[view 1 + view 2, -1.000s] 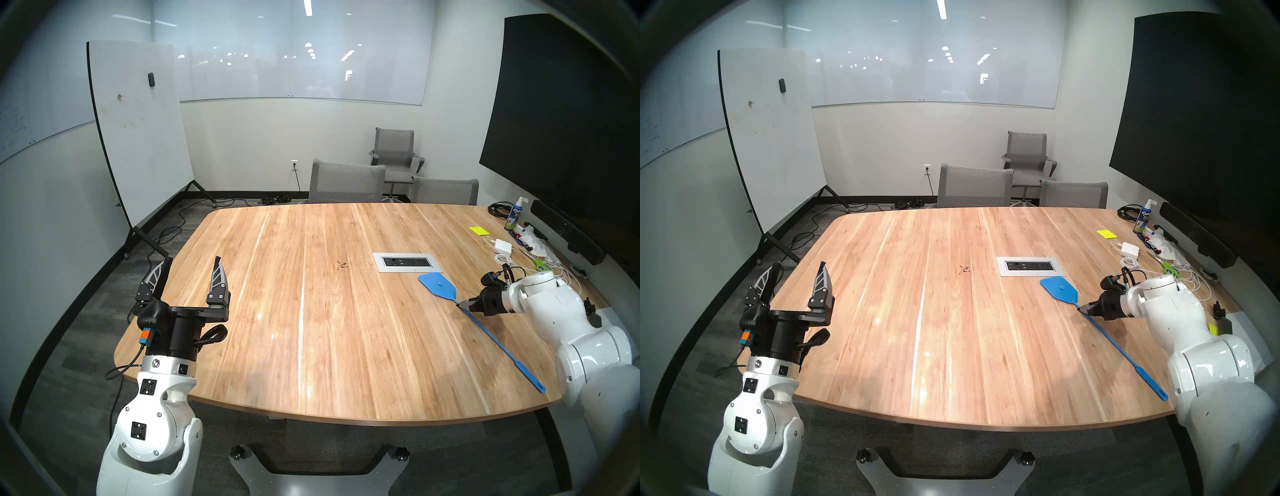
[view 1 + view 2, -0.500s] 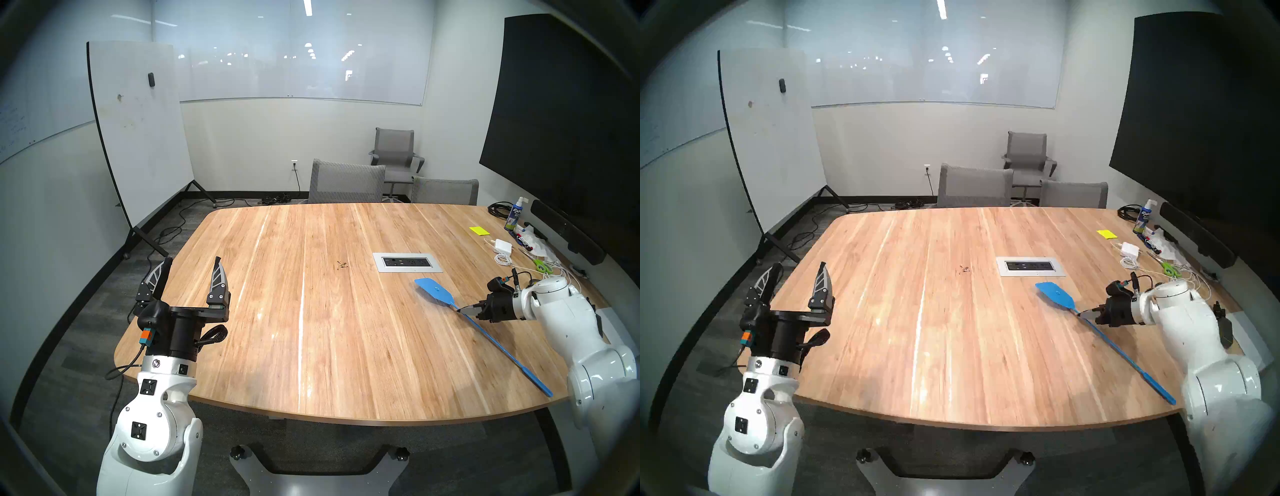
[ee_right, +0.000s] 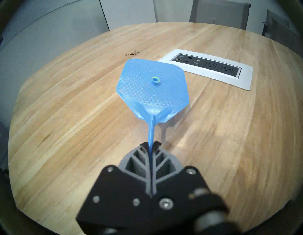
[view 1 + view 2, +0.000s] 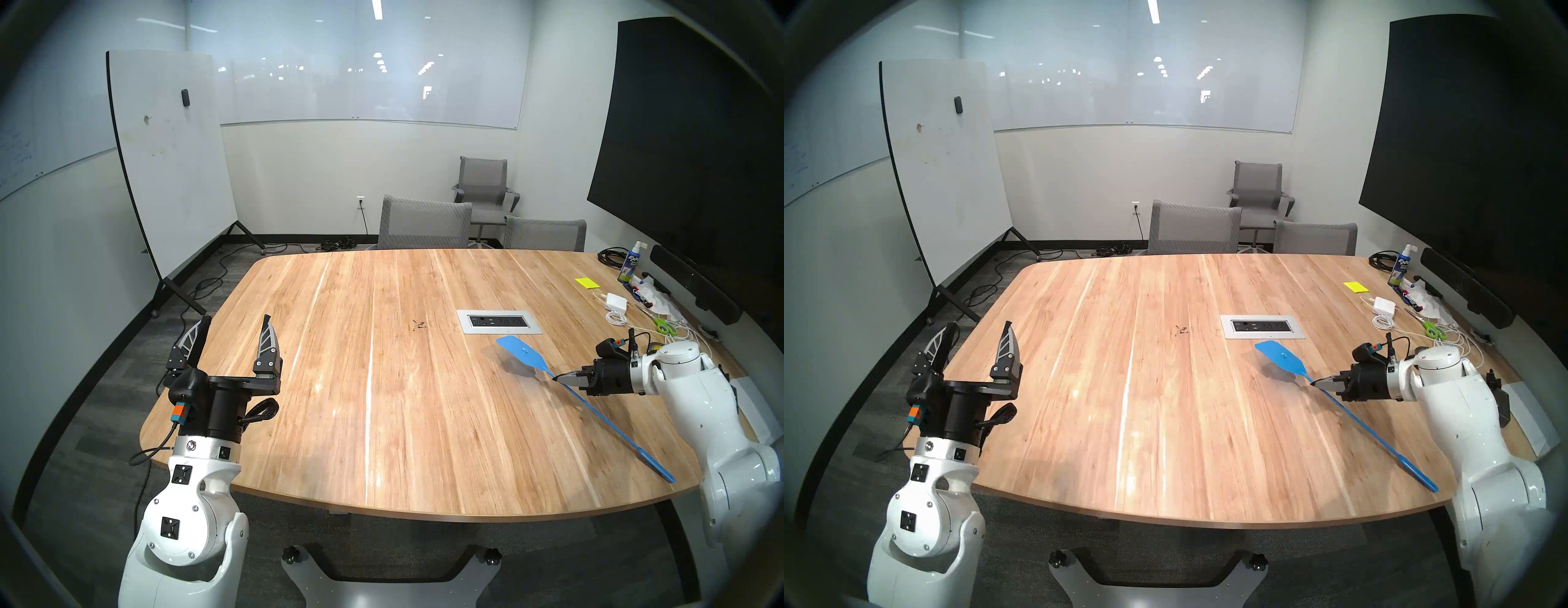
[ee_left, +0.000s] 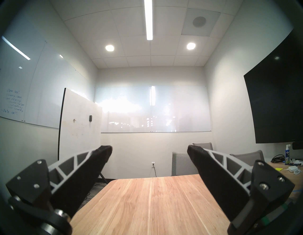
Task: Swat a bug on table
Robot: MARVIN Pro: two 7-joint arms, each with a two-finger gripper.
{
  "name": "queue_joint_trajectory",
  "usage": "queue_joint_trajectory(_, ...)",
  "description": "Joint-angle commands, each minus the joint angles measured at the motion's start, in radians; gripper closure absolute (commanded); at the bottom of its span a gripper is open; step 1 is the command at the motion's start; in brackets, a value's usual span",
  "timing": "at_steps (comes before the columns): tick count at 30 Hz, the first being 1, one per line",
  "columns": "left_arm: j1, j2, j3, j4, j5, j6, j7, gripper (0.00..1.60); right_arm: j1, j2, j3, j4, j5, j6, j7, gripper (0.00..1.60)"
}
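The bug is a tiny dark speck cluster on the light wooden table, left of the white-framed outlet panel. It also shows in the right wrist view, just beyond the swatter head. My right gripper is shut on the thin handle of a blue fly swatter, close behind its mesh head. The head is raised above the table and casts a shadow. The handle end trails toward the near right table edge. My left gripper is open and empty at the table's left edge.
Clutter lies at the far right of the table: a spray bottle, yellow sticky notes, a white charger with cables, green scissors. Grey chairs stand behind the table. A rolling whiteboard stands at the left.
My right gripper has lifted the swatter off the table and carried its head leftward, toward the bug. The right fingertips have moved slightly to the left. The left arm has not moved.
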Motion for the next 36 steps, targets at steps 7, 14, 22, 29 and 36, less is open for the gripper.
queue_joint_trajectory(7,-0.002,0.001,0.001,-0.021,0.001,-0.005,-0.001,0.0,-0.096,-0.046,0.056,-0.196,0.033,-0.018,-0.083,1.6)
queue_joint_trajectory(14,-0.002,0.001,0.001,-0.022,0.001,-0.005,-0.001,0.0,-0.121,-0.093,0.058,-0.286,0.011,-0.024,-0.19,1.6)
queue_joint_trajectory(22,-0.001,0.001,0.001,-0.023,0.001,-0.004,-0.001,0.0,-0.149,-0.126,0.055,-0.374,-0.031,-0.002,-0.314,1.6)
queue_joint_trajectory(29,0.001,0.001,0.001,-0.025,0.001,-0.004,-0.001,0.0,-0.18,-0.16,0.058,-0.468,-0.087,0.048,-0.439,1.6)
queue_joint_trajectory(36,0.002,0.001,0.001,-0.026,0.001,-0.003,-0.001,0.0,-0.205,-0.192,0.06,-0.564,-0.121,0.123,-0.532,1.6)
